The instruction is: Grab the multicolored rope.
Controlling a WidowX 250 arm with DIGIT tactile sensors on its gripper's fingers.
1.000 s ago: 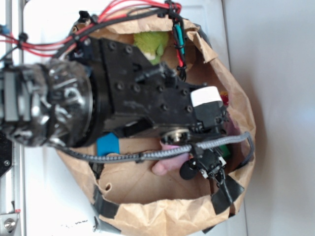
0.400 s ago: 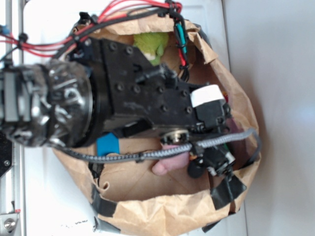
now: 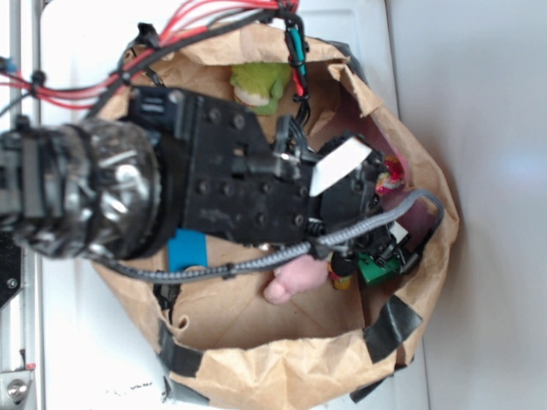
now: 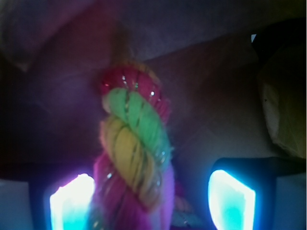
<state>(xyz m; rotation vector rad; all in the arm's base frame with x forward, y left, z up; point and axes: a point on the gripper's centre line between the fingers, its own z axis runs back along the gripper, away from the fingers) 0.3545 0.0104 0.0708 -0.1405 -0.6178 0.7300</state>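
Multicolored rope (image 4: 134,153) upright between the gripper (image 4: 152,199) fingers (image 4: 72,201), nearer the left one, fingers spread apart, nothing clamped.

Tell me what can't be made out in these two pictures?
- Exterior view: the arm hides most of the multicolored rope.
- Wrist view: the rope's lower end is cut off by the bottom edge; everything is blurred.
- Gripper: fingers apart; contact with the rope is unclear.
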